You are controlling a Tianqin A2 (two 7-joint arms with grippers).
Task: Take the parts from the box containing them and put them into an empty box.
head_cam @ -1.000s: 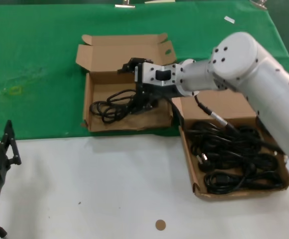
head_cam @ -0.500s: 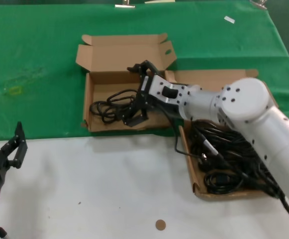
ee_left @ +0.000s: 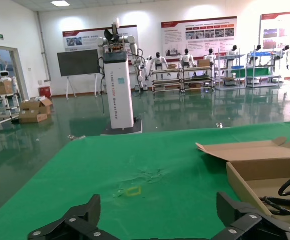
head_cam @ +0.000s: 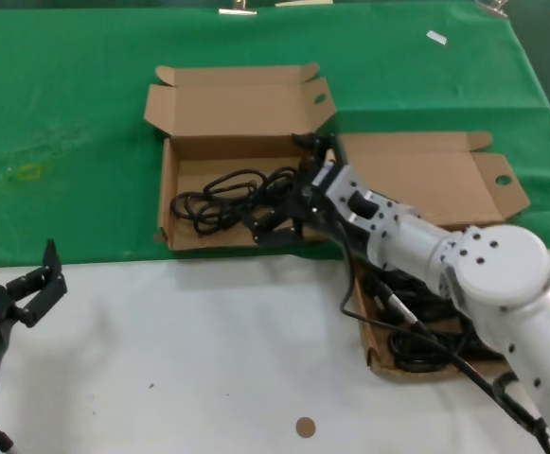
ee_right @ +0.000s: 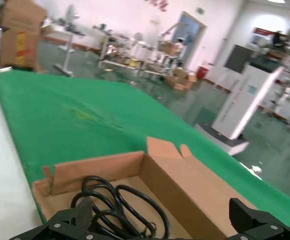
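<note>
Cardboard boxes are seen mid-frame: the receiving box [head_cam: 232, 203] left of centre holds one cord [head_cam: 220, 200]; the source box [head_cam: 426, 236] at lower right is largely hidden by the arm. The right gripper [head_cam: 289, 213], fingers spread, sits at the receiving box's right edge, apparently after a drop; return for another cord is judged next. The left gripper [head_cam: 30, 284] waits released at lower left

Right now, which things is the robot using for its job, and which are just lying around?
For the job:
power cords
left box
right box
right gripper, open over the left box

Just lying about:
brown disc
white scrap
left gripper, idle
</note>
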